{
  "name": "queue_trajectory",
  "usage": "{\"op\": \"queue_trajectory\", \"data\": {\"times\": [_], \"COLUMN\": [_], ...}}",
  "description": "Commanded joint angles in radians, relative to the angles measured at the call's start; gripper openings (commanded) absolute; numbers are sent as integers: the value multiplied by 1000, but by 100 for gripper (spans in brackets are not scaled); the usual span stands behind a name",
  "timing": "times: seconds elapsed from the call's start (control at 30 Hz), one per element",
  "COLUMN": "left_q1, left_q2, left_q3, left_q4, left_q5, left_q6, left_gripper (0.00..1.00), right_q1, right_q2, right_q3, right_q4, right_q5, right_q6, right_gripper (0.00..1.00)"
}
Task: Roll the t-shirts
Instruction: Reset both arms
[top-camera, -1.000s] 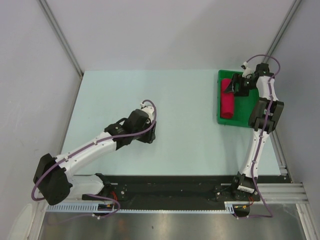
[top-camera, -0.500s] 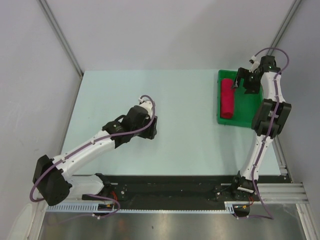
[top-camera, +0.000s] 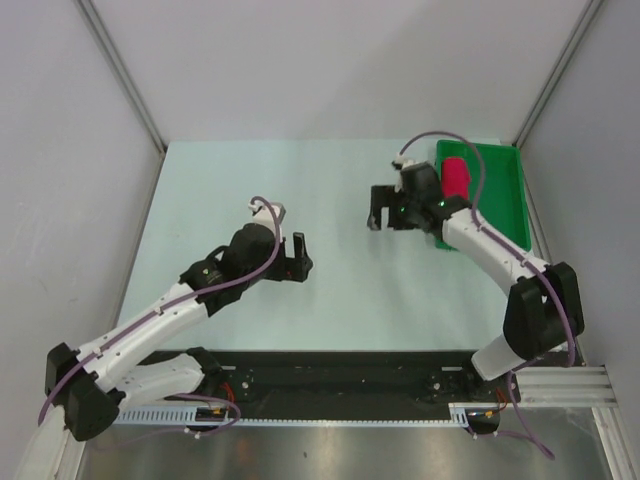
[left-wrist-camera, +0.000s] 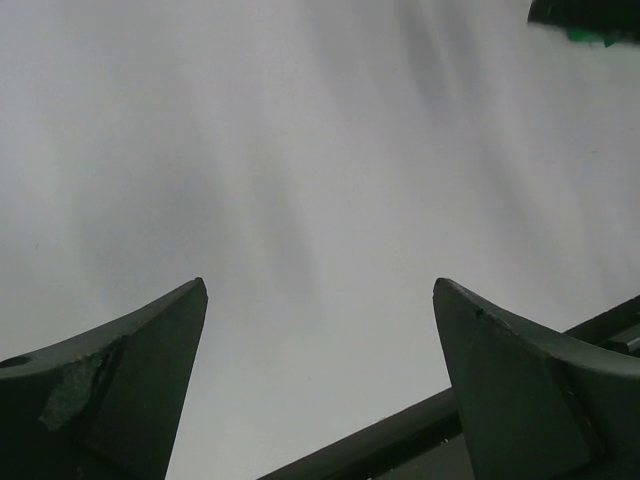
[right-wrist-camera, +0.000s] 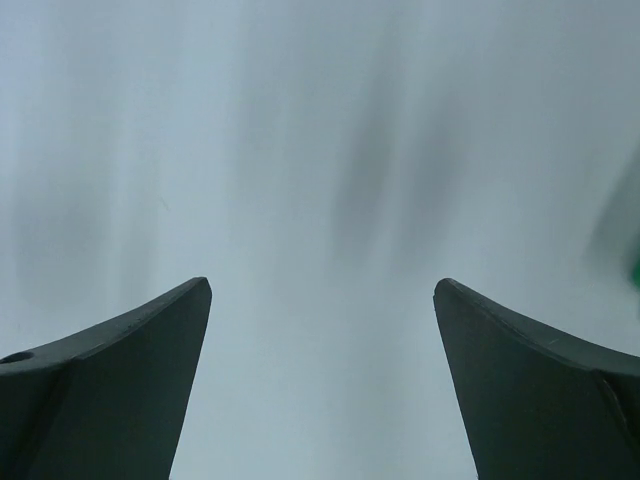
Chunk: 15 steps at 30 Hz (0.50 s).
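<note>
Since the crimson-red cotton t-shirt lies as a tight roll inside the green plastic tray, against its wall nearest the middle of the pale blue-green table, the rolling looks done. The right hand hovers near the tray, fingers spread and empty (its wrist view shows only blurred tabletop). The left hand, also spread and empty, hangs mid-table. The right forearm crosses the tray's near corner.

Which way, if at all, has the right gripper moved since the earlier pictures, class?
Yes. The right gripper has swung left, off the tray and out over the table, leaving the rolled t-shirt in the tray.
</note>
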Motion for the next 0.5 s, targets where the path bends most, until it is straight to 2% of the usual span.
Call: {"op": "queue_trajectory", "data": {"times": [0.0,0.07,0.17,0.47], "left_q1": [8,8,8,8], "left_q2": [-72,-113,-150,-202], "left_q3": [-88,-143,-193,-213], "left_q4": [69,88,89,74], "left_q5": [-4,-21,-50,-56], "left_q6": [-102,-134,-163,-136], "left_gripper": [100,99,100,100], "right_q1": [138,199,282,271], "right_q2": [-151,-211,-239,-257], "right_q3": [-164,-237,-276,-296], "right_q4": [154,197,240,268], "right_q5": [180,142,182,164], "right_q6": [148,189,222,219], "right_gripper": [100,100,100,100]}}
